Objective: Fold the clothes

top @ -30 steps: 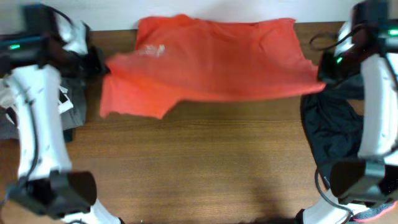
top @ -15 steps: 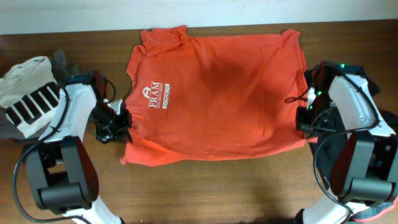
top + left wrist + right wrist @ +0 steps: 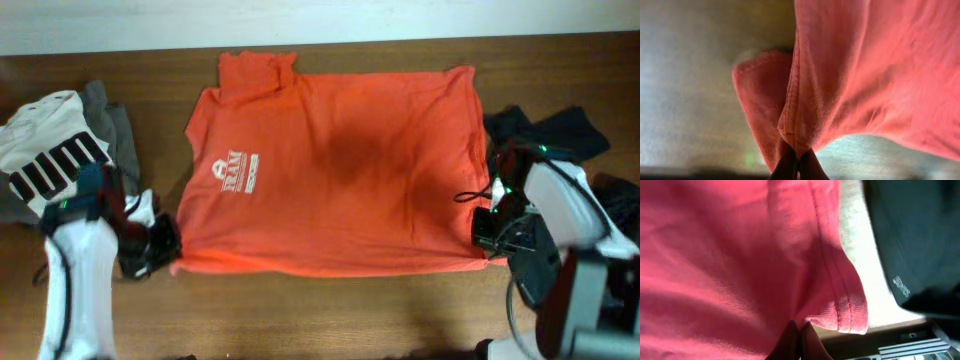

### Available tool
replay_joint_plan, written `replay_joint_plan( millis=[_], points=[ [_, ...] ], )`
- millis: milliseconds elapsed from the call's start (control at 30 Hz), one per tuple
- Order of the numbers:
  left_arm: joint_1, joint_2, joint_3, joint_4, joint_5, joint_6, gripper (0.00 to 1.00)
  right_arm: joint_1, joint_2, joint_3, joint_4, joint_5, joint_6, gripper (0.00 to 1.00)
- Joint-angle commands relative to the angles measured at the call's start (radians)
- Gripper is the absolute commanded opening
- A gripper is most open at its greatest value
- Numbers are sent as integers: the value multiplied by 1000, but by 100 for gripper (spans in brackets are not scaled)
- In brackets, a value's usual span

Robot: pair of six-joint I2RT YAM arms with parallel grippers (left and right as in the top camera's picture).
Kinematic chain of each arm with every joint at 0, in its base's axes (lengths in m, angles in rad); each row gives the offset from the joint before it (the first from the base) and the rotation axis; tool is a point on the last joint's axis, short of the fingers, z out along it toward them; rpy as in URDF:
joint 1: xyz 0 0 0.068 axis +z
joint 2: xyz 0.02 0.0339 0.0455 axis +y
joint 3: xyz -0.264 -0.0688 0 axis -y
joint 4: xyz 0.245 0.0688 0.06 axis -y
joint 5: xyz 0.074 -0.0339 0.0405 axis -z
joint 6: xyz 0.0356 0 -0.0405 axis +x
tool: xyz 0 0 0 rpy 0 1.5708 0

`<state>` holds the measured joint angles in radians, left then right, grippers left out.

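An orange T-shirt [image 3: 340, 180] with a small white logo lies spread over the wooden table with its front edge held up, collar and sleeves toward the left. My left gripper [image 3: 168, 258] is shut on the shirt's front-left sleeve; the left wrist view shows its fingers [image 3: 797, 162] pinching the orange hem [image 3: 840, 75]. My right gripper [image 3: 484, 232] is shut on the front-right hem corner; the right wrist view shows its fingers [image 3: 799, 335] pinching the orange cloth [image 3: 740, 255].
A white garment with black stripes [image 3: 50, 150] lies on grey clothes [image 3: 110, 135] at the left edge. A dark garment [image 3: 560, 130] is piled at the right and also shows in the right wrist view [image 3: 910, 235].
The shirt came down from being held up at the back and now lies spread with its front edge held up. Both grippers have pulled its front side toward the table's front edge.
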<state>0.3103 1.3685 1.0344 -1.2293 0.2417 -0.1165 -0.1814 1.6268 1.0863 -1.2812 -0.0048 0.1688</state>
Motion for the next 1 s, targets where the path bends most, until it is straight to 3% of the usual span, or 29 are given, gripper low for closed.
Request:
replay_joint_plan(
  millis=[0, 167, 333, 600, 967],
  points=[
    [43, -103, -59, -2, -14, -10, 0, -4, -125, -30, -2, 12, 57, 4],
    [86, -203, -84, -12, 0, -15, 0, -4, -299, -37, -5, 15, 103, 4],
    [101, -226, -84, 116, 2, -109, 0, -2, -368, -37, 96, 14, 87, 4],
    [94, -99, -84, 452, 94, -232, 0, -2, -249, -37, 366, 12, 11, 4],
    [-41, 194, -84, 782, 129, -231, 0, -2, -43, -37, 655, -37, -16, 4]
  ],
)
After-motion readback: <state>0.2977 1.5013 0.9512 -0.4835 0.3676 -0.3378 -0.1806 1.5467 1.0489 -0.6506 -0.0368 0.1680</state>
